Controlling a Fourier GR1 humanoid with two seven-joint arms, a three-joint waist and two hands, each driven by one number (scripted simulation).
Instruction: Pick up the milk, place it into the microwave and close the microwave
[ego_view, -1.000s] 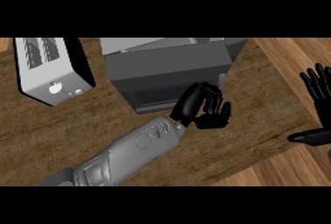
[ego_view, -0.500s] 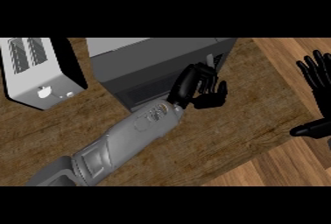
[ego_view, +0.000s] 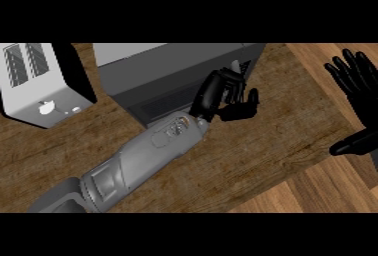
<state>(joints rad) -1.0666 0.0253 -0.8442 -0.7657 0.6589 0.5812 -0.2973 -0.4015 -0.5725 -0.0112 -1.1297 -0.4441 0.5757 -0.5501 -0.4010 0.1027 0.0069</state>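
Wooden counter (ego_view: 244, 150) holds a grey microwave (ego_view: 166, 67) at twelve o'clock, a toaster (ego_view: 37, 82) at nine. The left hand (ego_view: 220, 97), fingers loosely extended, holding nothing, touches the microwave's front, near its right edge. The right hand (ego_view: 363, 95) rests open at three. No milk shows; likely it is inside, closing nearly finished.
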